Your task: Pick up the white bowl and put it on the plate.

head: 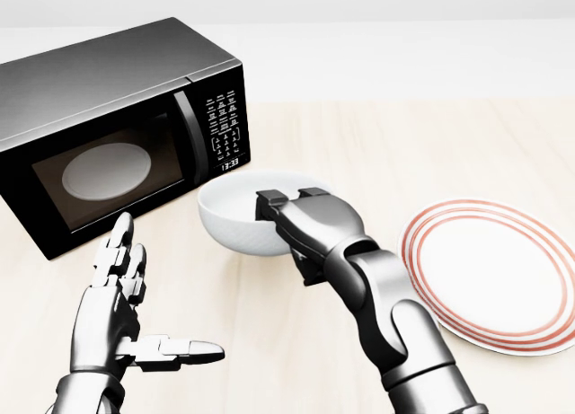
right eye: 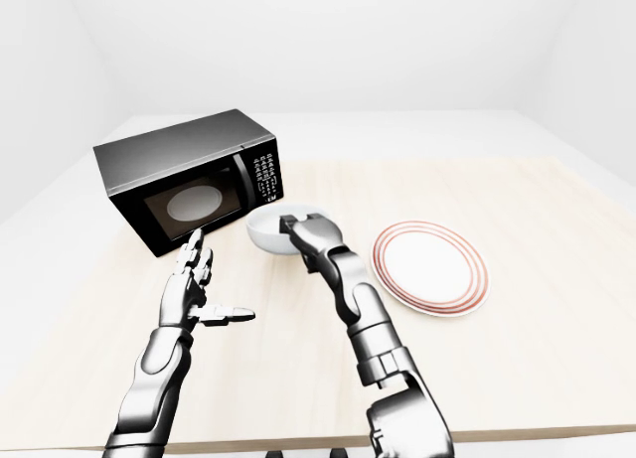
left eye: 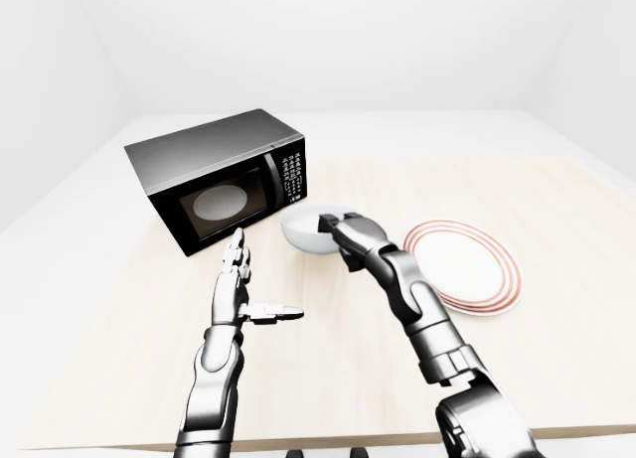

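The white bowl [head: 229, 218] is held tilted above the wooden table just right of the microwave's lower corner in the head view. My right hand [head: 296, 234] grips the bowl's right rim, with two fingers [head: 271, 201] hooked over the rim into the bowl and the thumb under its outer wall. The white plate with red rings [head: 503, 279] lies flat on the table to the right of the bowl, apart from it. My left hand [head: 135, 306] is open and empty at the lower left, fingers straight up and thumb pointing right.
A black microwave [head: 108, 118] with its door shut stands at the upper left, close to the bowl. The light wooden table [head: 377, 136] stretches past the plate. White floor and walls surround the table in the left-eye view.
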You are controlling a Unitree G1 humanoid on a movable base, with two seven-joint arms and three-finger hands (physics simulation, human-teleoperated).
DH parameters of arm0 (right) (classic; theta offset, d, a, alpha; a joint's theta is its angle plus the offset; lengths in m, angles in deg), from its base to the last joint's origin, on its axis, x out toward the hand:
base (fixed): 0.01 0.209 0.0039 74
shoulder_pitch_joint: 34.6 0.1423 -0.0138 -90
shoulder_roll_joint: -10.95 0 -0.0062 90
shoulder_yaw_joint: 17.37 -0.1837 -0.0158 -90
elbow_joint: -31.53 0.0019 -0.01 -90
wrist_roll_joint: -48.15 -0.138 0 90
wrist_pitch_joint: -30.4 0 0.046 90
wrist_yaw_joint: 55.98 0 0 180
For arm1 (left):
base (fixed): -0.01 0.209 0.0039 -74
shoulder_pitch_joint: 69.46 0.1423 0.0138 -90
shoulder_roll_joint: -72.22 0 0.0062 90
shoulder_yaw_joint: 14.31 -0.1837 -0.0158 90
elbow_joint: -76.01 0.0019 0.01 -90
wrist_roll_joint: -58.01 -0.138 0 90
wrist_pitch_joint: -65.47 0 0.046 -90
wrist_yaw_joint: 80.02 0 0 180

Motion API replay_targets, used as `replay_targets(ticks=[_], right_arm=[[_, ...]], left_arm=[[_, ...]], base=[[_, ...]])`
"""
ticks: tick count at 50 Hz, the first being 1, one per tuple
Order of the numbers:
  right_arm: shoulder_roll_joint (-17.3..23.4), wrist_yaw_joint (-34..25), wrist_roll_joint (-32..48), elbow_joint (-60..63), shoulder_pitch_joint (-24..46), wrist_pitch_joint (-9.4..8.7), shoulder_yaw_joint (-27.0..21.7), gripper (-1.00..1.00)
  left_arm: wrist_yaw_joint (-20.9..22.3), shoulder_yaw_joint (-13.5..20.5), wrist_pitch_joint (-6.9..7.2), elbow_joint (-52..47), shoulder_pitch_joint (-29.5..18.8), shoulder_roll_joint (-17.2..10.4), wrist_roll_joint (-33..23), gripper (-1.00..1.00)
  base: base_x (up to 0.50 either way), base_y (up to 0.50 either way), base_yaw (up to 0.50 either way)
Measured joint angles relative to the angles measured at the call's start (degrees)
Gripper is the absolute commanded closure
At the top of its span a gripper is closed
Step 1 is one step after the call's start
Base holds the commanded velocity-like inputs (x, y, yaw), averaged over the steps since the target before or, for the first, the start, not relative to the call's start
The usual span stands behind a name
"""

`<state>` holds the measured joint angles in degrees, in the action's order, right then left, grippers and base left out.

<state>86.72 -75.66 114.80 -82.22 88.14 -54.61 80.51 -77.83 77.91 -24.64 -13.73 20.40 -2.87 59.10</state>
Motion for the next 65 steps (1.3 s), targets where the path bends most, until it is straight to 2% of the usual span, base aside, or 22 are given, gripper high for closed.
replay_targets(ticks=[25,65], right_arm=[[2.9,0.4,3.0,2.2,1.2,0.0,-2.2,1.0],[11.3,1.1,-1.2,4.0,-0.5,0.0,-7.9,1.0]], left_arm=[[0.0,0.0,0.0,0.0,0.0,0.0,0.0,-1.0],[0.0,0.0,0.0,0.0,0.0,0.0,0.0,-1.0]], base=[[0.0,0.0,0.0],[0.0,0.0,0.0]])
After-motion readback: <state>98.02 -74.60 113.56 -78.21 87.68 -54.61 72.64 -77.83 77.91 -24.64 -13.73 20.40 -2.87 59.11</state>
